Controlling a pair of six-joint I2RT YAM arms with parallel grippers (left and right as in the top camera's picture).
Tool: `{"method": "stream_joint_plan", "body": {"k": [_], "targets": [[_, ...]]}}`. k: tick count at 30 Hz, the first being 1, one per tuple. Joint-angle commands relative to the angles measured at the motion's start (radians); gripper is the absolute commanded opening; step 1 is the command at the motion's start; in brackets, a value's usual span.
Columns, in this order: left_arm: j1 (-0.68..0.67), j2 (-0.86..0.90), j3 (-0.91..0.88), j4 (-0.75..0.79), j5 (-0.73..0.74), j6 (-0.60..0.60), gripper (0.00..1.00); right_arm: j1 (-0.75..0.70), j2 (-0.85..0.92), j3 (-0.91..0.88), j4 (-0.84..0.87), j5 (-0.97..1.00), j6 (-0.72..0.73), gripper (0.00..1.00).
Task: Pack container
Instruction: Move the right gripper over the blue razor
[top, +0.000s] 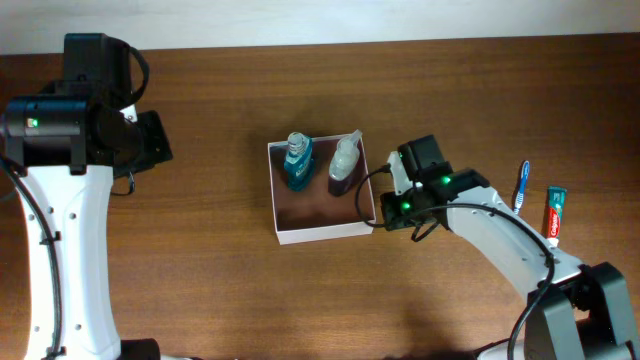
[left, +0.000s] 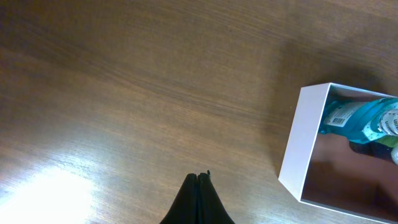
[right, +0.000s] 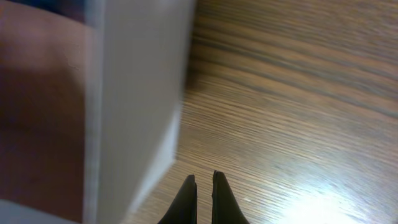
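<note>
Dark wood-grain worktop, pale wall strip along the top of the overhead frame.

Container: centre of the overhead frame, flat on the worktop. A teal bottle and a clear bottle lie along its upper edge; the lower half of the floor is bare.

Handling, by judgement: thin white walls, likely card. Light, easily dented, apt to slide if nudged. Best pinched on one wall near a corner, where it is stiffest; the load sits at the upper end.

Right gripper: low over the worktop, just outside the container's right wall near its lower-right corner, fingers drawn nearly together, grasping nothing. Arm reaches in from the lower right.

Left gripper: clenched, empty, over bare wood, well apart at upper left.
</note>
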Motion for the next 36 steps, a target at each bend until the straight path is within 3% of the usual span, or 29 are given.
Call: {"method": "stream_joint_plan", "body": {"k": [1, 10, 17, 21, 24, 25, 28, 31, 33, 34, 36], "targets": [[0.004, 0.007, -0.007, 0.004, -0.004, 0.005, 0.00, 0.016, 0.002, 0.017, 0.018, -0.131, -0.043, 0.04], [0.004, 0.007, -0.007, 0.004, -0.004, 0.005, 0.00, 0.016, 0.002, 0.017, 0.021, -0.259, -0.074, 0.04], [0.004, 0.007, -0.007, 0.004, -0.004, 0.005, 0.00, 0.016, 0.002, 0.017, 0.020, -0.259, -0.074, 0.04], [0.004, 0.007, -0.007, 0.004, -0.004, 0.005, 0.01, 0.008, -0.001, 0.017, 0.012, -0.175, -0.034, 0.09], [0.004, 0.007, -0.007, 0.005, -0.004, 0.005, 0.07, -0.016, -0.028, 0.024, -0.031, 0.001, 0.050, 0.12], [0.004, 0.007, -0.007, 0.005, -0.004, 0.005, 0.19, -0.028, -0.043, 0.034, -0.056, 0.053, 0.068, 0.14], [0.004, 0.007, -0.007, 0.018, -0.004, 0.024, 0.44, -0.073, -0.117, 0.099, -0.165, 0.217, 0.079, 0.28], [0.004, 0.007, -0.013, 0.039, -0.003, 0.040, 0.52, -0.098, -0.188, 0.179, -0.270, 0.343, 0.079, 0.35], [0.004, 0.007, -0.031, 0.051, -0.004, 0.043, 0.52, -0.104, -0.263, 0.263, -0.359, 0.424, 0.071, 0.61], [0.004, 0.007, -0.039, 0.051, -0.003, 0.043, 0.52, -0.104, -0.288, 0.283, -0.373, 0.421, 0.069, 0.98], [0.004, 0.007, -0.051, 0.054, -0.003, 0.043, 0.52, -0.104, -0.327, 0.298, -0.377, 0.419, 0.066, 0.99]]}}
